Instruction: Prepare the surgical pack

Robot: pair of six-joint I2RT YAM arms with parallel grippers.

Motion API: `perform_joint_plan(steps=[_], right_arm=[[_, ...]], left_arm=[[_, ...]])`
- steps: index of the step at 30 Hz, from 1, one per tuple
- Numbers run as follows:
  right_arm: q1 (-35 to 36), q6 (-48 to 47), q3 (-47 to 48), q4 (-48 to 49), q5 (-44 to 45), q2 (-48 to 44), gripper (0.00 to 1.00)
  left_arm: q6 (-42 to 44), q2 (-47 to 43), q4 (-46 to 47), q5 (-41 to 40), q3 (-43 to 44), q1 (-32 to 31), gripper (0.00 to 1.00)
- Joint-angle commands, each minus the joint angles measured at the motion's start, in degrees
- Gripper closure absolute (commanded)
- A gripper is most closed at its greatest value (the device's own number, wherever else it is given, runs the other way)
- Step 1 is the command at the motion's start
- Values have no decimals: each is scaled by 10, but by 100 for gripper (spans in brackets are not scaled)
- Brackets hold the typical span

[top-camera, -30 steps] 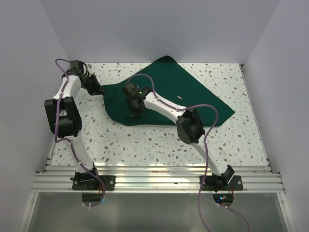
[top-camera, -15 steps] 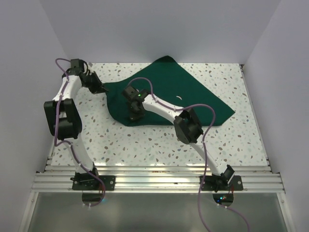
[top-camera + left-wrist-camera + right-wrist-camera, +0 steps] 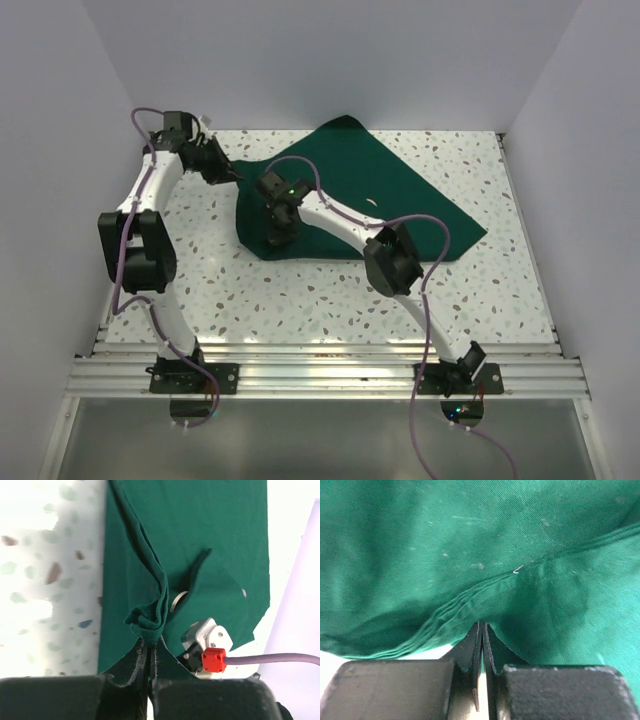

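Note:
The dark green cloth drape (image 3: 380, 190) lies spread over the back middle of the speckled table. My left gripper (image 3: 228, 176) is shut on a bunched corner of the drape (image 3: 147, 622) at its left edge. My right gripper (image 3: 272, 236) is shut and empty just over the drape's near left edge (image 3: 485, 605), which fills the right wrist view. A small curved bit of shiny steel (image 3: 177, 601) peeks from under a fold in the left wrist view. A small white fleck (image 3: 371, 203) lies on the drape. No scissors or gauze are clearly in view.
The speckled table (image 3: 300, 290) is walled by white panels on the left, back and right. A metal rail (image 3: 330, 370) runs along the near edge. Purple cables loop from both arms. The right arm's wrist with a red connector (image 3: 215, 659) shows in the left wrist view.
My left gripper has moved right and towards the back, carrying the drape's left corner with it, so the left edge has folded inward. My right gripper has stayed near the same spot.

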Motion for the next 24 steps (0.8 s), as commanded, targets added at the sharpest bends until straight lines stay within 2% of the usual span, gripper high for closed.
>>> perform_joint_plan(steps=[1, 4, 9, 12, 16, 19, 24], right_arm=[[-26, 8, 28, -5, -23, -88, 98], [-60, 16, 0, -13, -13, -146, 98], [-149, 16, -138, -3, 12, -274, 97], [-206, 2, -217, -4, 42, -319, 97], [-285, -18, -338, 7, 43, -350, 97], [-297, -32, -389, 26, 35, -357, 98], [-297, -31, -422, 42, 12, -338, 98]], left_arm=[[-14, -22, -2, 16, 53, -32, 100], [-18, -16, -13, 14, 86, -54, 100], [-27, 3, -24, 16, 128, -80, 100], [-34, 9, -23, 19, 140, -92, 100], [-38, 22, -27, 22, 164, -110, 100], [-39, 30, -30, 21, 170, -123, 100], [-42, 38, -28, 19, 170, -147, 100]])
